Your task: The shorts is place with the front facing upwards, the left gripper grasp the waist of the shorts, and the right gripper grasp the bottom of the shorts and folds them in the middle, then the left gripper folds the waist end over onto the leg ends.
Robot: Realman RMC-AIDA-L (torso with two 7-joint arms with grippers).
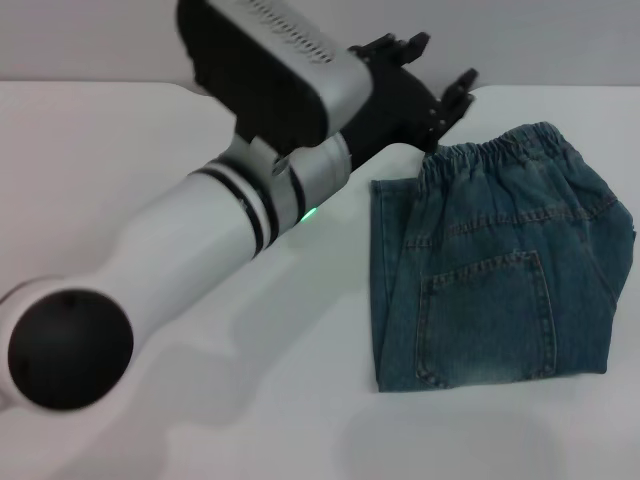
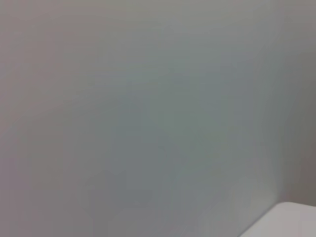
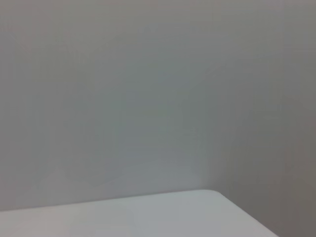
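**Now the left claw hangs over the waistband**

Left first: the left gripper (image 1: 437, 78), a black two-finger claw on a thick silver-white arm, hovers above the white table (image 1: 120, 140), fingers spread apart and empty, just beside the waist of the shorts (image 1: 495, 148). Moving right, the blue denim shorts (image 1: 500, 265) lie already doubled lengthwise, pocket up, hems (image 1: 490, 378) nearest the robot. Soft, limp denim, I'd say — light, not slippery; best pinched at the thick gathered band. The right gripper isn't in sight.
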